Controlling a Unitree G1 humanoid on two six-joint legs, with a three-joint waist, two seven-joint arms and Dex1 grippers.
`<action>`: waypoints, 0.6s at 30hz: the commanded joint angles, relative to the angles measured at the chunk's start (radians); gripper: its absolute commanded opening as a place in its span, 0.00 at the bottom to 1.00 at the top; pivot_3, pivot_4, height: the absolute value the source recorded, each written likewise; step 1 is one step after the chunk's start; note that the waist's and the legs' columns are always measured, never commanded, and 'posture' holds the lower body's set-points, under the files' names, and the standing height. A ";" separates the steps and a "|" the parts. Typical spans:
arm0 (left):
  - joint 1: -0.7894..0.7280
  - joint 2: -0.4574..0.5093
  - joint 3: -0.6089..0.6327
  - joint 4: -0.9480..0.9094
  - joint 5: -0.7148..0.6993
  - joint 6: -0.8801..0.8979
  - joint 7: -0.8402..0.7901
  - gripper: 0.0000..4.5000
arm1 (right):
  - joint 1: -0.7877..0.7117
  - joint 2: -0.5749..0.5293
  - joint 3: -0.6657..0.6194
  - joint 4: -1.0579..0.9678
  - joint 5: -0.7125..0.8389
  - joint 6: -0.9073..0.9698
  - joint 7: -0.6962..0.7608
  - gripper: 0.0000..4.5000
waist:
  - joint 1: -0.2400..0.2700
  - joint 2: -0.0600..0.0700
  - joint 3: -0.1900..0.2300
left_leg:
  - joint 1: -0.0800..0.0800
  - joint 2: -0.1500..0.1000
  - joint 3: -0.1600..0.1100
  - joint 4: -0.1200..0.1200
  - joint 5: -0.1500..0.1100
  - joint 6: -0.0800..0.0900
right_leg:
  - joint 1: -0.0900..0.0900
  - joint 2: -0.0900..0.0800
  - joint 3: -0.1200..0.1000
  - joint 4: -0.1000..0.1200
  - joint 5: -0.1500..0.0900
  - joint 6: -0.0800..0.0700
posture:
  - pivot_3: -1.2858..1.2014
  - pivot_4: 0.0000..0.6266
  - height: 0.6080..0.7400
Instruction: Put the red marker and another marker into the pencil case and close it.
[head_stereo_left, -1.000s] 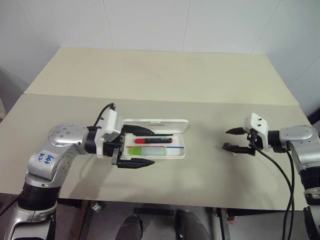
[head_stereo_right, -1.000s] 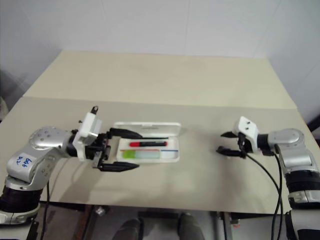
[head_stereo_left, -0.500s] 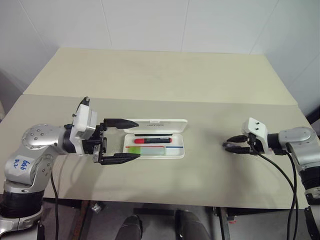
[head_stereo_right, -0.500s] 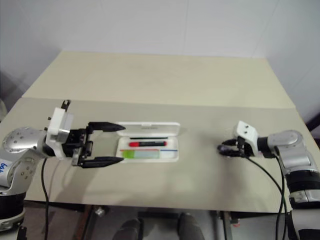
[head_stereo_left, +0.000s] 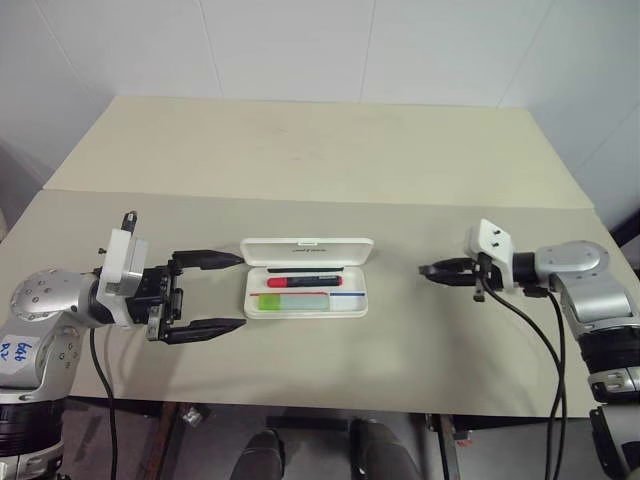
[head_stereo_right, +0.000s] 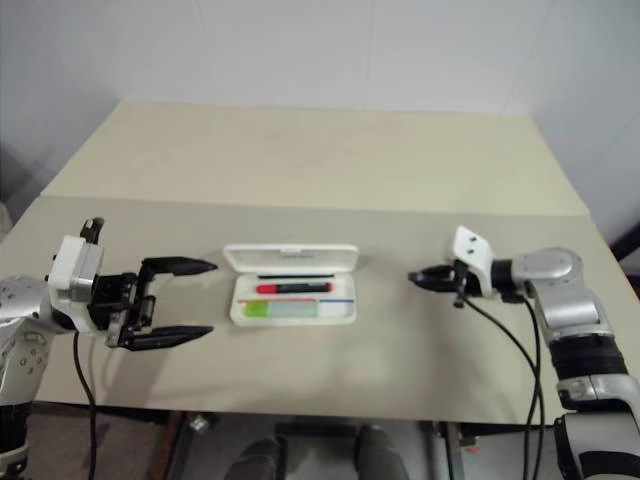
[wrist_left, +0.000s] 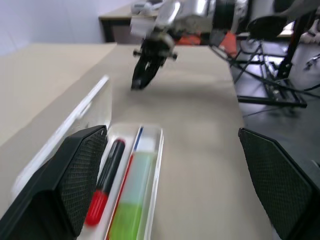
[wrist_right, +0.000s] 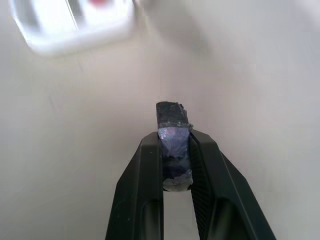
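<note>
Two grippers hang over the desk, one at each side of the pencil case. The left gripper (head_stereo_left: 240, 290) is spread wide and holds nothing, pointing level at the case's left end, with its tips just short of it. The right gripper (head_stereo_left: 425, 270) is pinched on a small dark block (wrist_right: 172, 120) and points at the case from well off to the right. The pencil case (head_stereo_left: 308, 245) lies open mid-desk with its lid folded back. The red marker (head_stereo_left: 300, 282) and the green marker (head_stereo_left: 290, 301) lie side by side in its tray. The desk (head_stereo_left: 300, 160) is pale beige with a seam across it, backed by a white wall (head_stereo_left: 300, 40). A second ago the left gripper straddled the case's left end. The right gripper stood open and farther from the case.
</note>
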 joint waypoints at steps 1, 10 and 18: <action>0.021 0.030 0.034 0.006 0.013 -0.036 -0.011 1.00 | -0.030 0.012 0.002 -0.132 0.023 0.013 -0.008 0.25 | 0.002 0.000 0.000 | 0.000 0.000 0.000 0.000 0.000 0.000 | 0.000 0.000 0.000 0.000 0.000 0.000 | 0.52 0.24 1.00; 0.034 0.032 0.070 -0.026 -0.030 -0.024 0.034 1.00 | -0.071 0.081 0.157 -0.346 -0.033 0.136 -0.028 0.25 | 0.004 0.000 0.000 | 0.000 0.000 0.000 -0.001 0.000 0.000 | -0.001 0.000 0.000 -0.001 0.000 -0.001 | 0.52 0.24 1.00; 0.063 0.035 0.112 -0.070 -0.061 -0.005 0.067 1.00 | -0.088 0.115 0.266 -0.416 -0.096 0.233 -0.061 0.25 | 0.005 0.000 0.000 | -0.001 0.000 0.000 -0.001 0.000 0.000 | -0.001 0.000 -0.001 -0.001 0.000 -0.001 | 0.52 0.24 1.00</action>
